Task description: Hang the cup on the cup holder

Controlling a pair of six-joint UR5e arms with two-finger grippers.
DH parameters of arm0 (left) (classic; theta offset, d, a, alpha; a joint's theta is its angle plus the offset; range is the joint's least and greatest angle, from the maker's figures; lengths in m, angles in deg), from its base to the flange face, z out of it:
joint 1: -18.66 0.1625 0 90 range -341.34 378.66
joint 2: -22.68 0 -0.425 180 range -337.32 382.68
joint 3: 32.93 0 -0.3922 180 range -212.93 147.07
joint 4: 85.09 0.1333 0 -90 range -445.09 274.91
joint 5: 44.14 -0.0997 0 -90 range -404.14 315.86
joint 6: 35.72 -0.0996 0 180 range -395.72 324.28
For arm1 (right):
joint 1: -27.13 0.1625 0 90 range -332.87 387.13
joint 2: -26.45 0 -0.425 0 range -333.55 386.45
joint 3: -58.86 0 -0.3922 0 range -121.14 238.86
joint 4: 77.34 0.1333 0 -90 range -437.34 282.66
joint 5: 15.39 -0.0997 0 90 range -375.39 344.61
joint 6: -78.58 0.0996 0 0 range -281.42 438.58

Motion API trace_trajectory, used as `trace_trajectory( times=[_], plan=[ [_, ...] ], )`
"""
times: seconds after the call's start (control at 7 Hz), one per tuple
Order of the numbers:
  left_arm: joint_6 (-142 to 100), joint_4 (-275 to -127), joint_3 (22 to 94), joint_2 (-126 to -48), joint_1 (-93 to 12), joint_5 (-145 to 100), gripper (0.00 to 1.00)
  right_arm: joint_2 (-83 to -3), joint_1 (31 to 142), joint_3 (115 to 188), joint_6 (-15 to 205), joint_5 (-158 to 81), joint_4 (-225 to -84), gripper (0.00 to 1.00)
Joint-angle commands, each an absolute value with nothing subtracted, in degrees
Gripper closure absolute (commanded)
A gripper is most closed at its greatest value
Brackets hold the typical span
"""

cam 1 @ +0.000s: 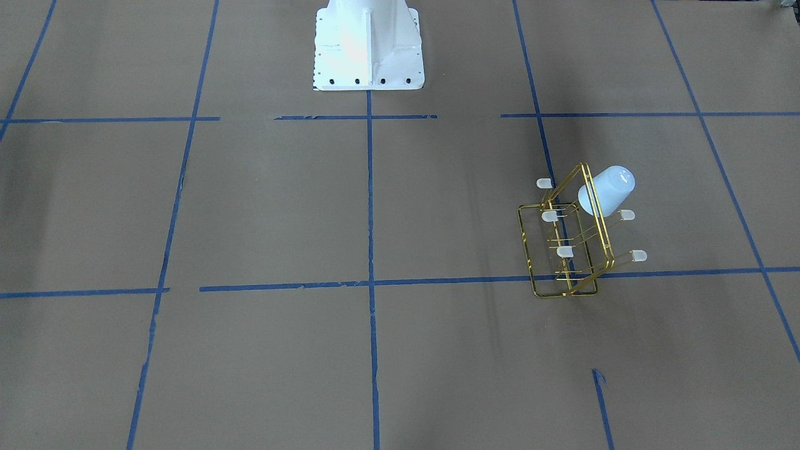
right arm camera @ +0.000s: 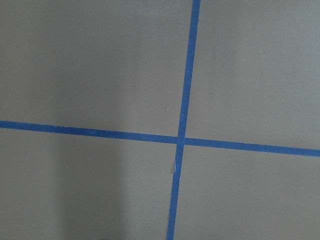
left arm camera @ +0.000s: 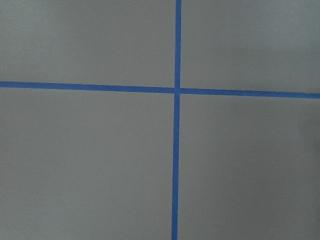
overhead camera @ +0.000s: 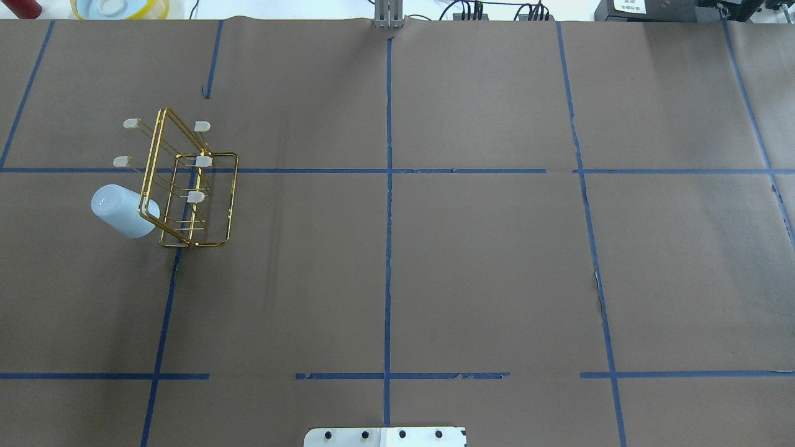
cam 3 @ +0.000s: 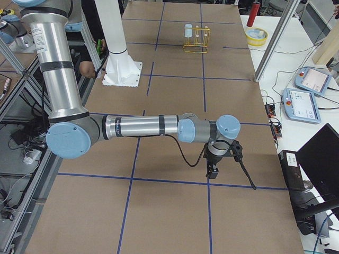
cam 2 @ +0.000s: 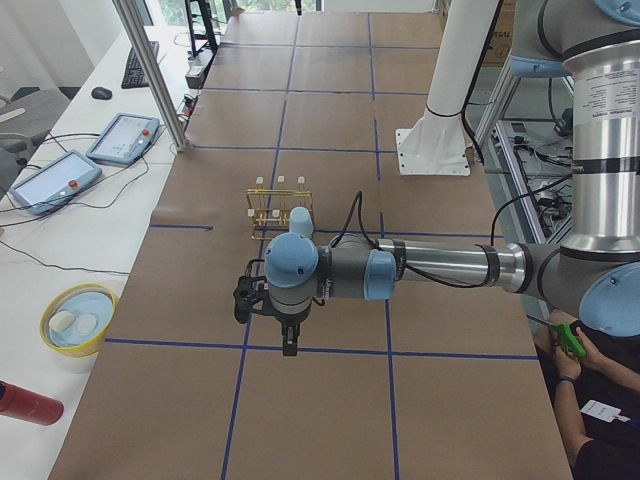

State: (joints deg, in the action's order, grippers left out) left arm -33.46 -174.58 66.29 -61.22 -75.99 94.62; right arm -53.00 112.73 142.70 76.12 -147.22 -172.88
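The pale blue-white cup [cam 1: 607,189] hangs tilted, bottom up, on a prong of the gold wire cup holder [cam 1: 565,251]. In the overhead view the cup [overhead camera: 121,211] is at the near left corner of the holder [overhead camera: 203,161], on the table's left half. No gripper touches either. My left gripper [cam 2: 290,340] shows only in the left side view, high over the table and well short of the holder [cam 2: 270,205]. My right gripper [cam 3: 212,170] shows only in the right side view, far from the holder [cam 3: 198,39]. I cannot tell if either is open. Both wrist views show only tape lines.
The robot's white base [cam 1: 369,44] stands at the table's middle near edge. A yellow bowl [cam 2: 78,318] and a red bottle [cam 2: 25,403] sit on the side bench beyond the table. Control tablets [cam 2: 50,180] lie there too. A person's hand [cam 2: 568,340] is by the robot.
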Motion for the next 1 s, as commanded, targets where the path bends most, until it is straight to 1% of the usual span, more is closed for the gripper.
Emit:
trace_trajectory(
  times=[0.0,0.29,0.86],
  plan=[
    [-31.7,-174.9,66.8,-61.4,-76.0,90.8,0.00,-53.0,112.7,142.7,76.1,-147.2,-173.0,0.00],
    [-31.5,-175.1,67.2,-61.6,-76.0,89.0,0.00,-53.0,112.7,142.7,76.1,-147.2,-173.0,0.00],
    [-31.4,-174.9,65.7,-61.8,-75.4,88.7,0.00,-53.0,112.7,142.7,76.1,-147.2,-173.0,0.00]
  ],
)
